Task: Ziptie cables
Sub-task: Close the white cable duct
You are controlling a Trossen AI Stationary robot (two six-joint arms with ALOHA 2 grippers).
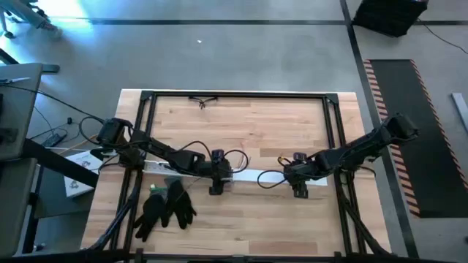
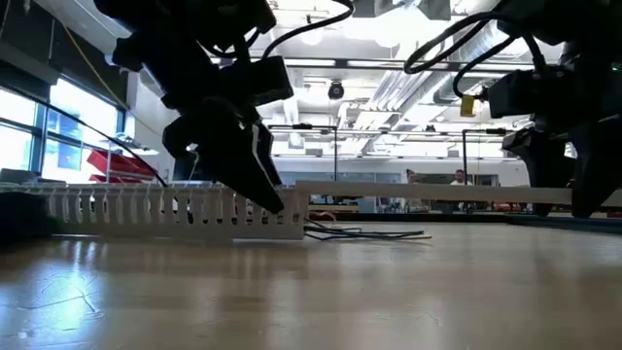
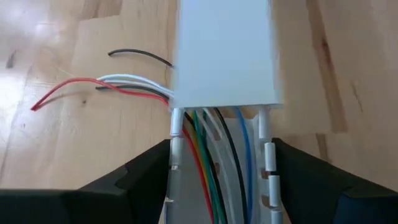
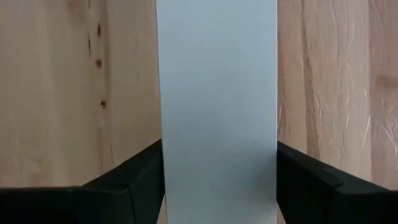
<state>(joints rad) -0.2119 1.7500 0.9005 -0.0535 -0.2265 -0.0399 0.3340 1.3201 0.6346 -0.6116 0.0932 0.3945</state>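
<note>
- No readable labels or writing anywhere I can see.
- Left end effector (image 1: 218, 177) low at table (image 1: 256, 226) centre, fingers clamped on slotted channel (image 3: 264, 168); cables (image 3: 208, 155) lie inside it.
- Right end effector (image 1: 298, 180) clamped on white cover strip (image 4: 217, 112), held level, just beside.

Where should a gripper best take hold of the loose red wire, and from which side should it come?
Probably mid-span on the red wire, where it lies alone on the wood beside the white cover, from above. Near the slotted channel it crowds against the other cables.
</note>
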